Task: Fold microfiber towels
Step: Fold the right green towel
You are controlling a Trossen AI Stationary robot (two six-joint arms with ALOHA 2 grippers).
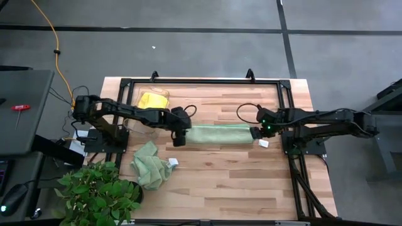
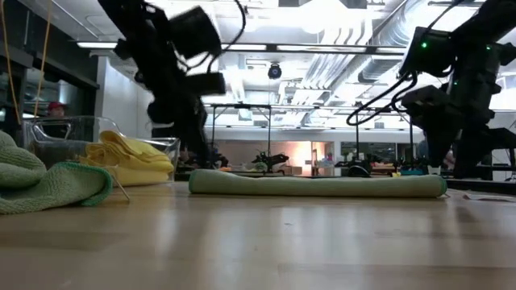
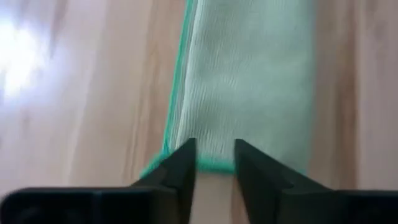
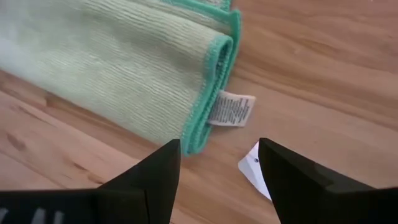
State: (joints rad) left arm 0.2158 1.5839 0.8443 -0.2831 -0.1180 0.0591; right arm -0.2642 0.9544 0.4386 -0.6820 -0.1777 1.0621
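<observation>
wooden table (image 1: 213, 182) is seen from above with both arms reaching in. a pale green towel (image 1: 218, 134) is laid mid-table as a long folded band, flat on the wood, spanning between the two grippers. a second green towel (image 1: 149, 164) is left crumpled near the front left, just beside a leafy plant (image 1: 94, 194). yellow towels (image 1: 152, 100) are piled in a clear bin (image 1: 139, 127) at back left.

left gripper (image 3: 211, 163) is set at the band's left end, fingers narrowly apart with the teal hem between the tips; whether the cloth is actually pinched cannot be told. right gripper (image 4: 219, 167) is held just off the band's right end, fingers wide apart, nothing between them; the care tag (image 4: 231, 109) and a loose white slip (image 4: 254, 168) are seen beyond the tips.

step in hand is judged to be taking hold of both short ends for the next fold. it is done best if all layers at the left hem are caught, not only the top one, and the right corner is gripped at the hem beside the tag. both ends should be lifted evenly so the band is not twisted, then brought over with edges lined up.

small print is visible on the care tag but cannot be read. no brand is made out.
</observation>
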